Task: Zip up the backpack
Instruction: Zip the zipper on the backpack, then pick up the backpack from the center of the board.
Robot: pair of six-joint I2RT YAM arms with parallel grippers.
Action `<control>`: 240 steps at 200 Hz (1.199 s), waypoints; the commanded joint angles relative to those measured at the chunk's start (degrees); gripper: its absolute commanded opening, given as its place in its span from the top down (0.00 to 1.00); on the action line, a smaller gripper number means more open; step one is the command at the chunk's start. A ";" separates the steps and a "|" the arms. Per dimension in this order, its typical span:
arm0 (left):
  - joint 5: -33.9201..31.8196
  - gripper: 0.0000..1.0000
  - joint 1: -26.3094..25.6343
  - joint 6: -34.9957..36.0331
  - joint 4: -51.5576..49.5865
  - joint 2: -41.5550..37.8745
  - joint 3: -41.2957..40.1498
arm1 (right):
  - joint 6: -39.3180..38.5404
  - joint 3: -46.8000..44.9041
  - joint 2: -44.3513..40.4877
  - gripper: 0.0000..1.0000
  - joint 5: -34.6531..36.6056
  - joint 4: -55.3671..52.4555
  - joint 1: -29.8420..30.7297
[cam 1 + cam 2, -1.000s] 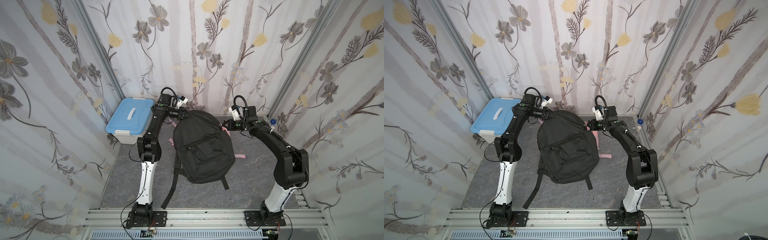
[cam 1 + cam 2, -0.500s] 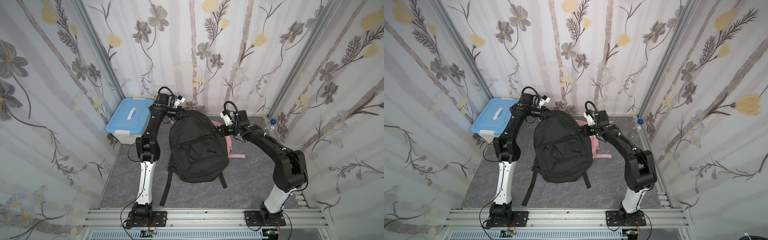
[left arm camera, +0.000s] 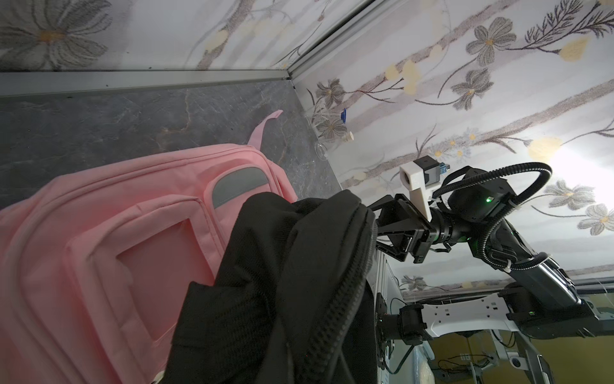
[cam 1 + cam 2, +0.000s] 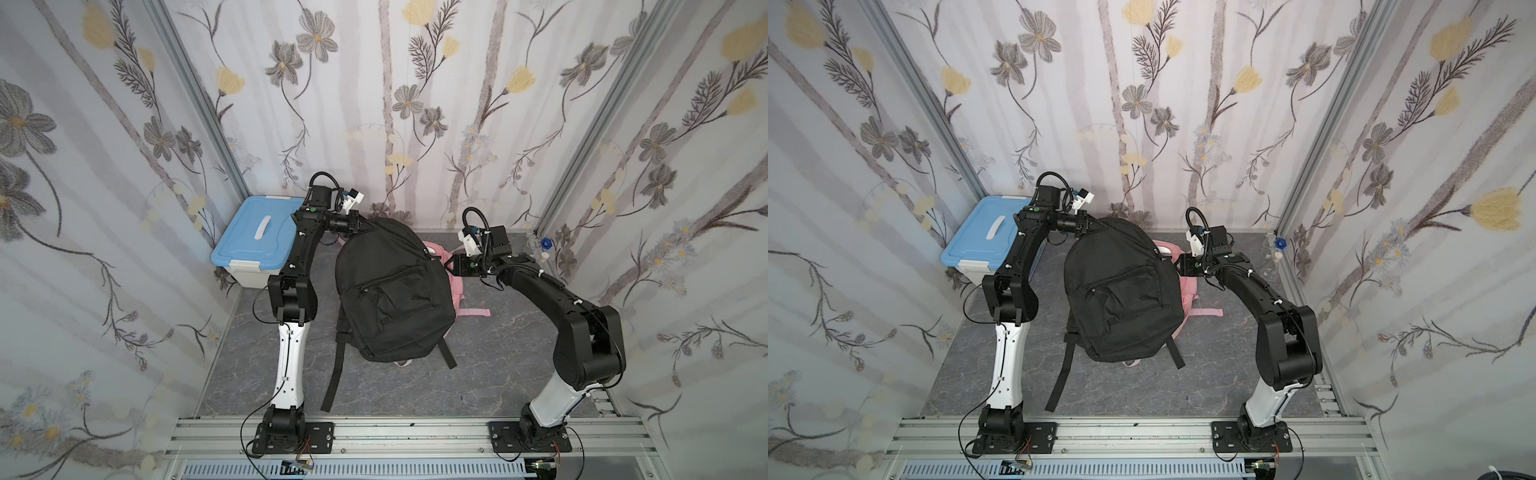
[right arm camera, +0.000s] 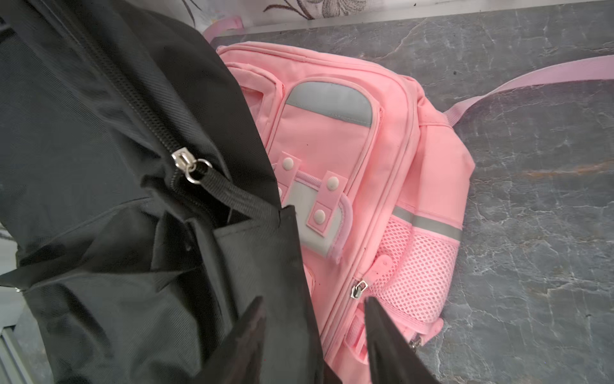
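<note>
Backpacks overlap on the grey marbled worktop [image 4: 498, 365]: a black backpack [image 4: 390, 291], its top pinched in the closed left gripper [image 4: 365, 226], drapes over most of the pink backpack [image 5: 382, 166], which lies flat near the middle of the back edge. The right gripper [image 5: 312, 299] hangs with jaws wide apart above the line where black fabric meets pink, gripping nothing. A blue-lidded storage box [image 4: 259, 239] sits in the back left corner, a small blue-capped bottle [image 4: 542, 245] in the back right. The pink backpack shows silver reflective strips, a pale patch under pink snap tabs, a mesh side pocket and a metal zipper slider [image 5: 358, 287] beside it. One pink strap [image 4: 473, 312] trails toward the right edge.
</note>
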 commanded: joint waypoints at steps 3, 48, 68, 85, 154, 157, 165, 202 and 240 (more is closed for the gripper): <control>0.87 1.00 -0.55 0.32 2.58 -0.99 0.62 | 4.97 1.71 -3.18 0.02 0.76 -0.40 -2.68; -3.69 1.00 -0.42 1.85 -1.35 -2.14 3.31 | 7.93 -0.43 -1.26 0.00 1.77 -5.08 -8.27; -7.77 1.00 -0.12 4.55 -4.90 -3.19 3.45 | 10.75 -4.72 2.12 0.00 -3.23 0.53 -10.05; -10.38 1.00 -0.16 5.65 -6.71 -3.12 3.53 | 12.85 -6.20 6.27 0.00 -7.65 5.93 -10.79; -18.42 1.00 -0.46 9.02 -12.43 0.10 3.10 | 19.06 1.22 24.74 0.00 -20.78 17.38 -11.46; -18.60 1.00 -0.54 9.03 -12.42 0.21 2.95 | 19.04 1.62 25.45 0.00 -21.15 17.36 -11.29; -18.76 1.00 -0.55 9.23 -12.38 0.23 2.39 | 19.12 2.69 27.11 0.00 -22.07 17.37 -10.89; -20.37 1.00 -0.51 10.15 -12.29 0.18 -0.51 | 22.18 6.34 33.71 0.04 -25.40 20.12 -7.79; -20.69 1.00 -0.46 10.56 -12.74 1.87 -1.67 | 28.72 7.71 38.17 0.85 -29.97 29.02 -5.88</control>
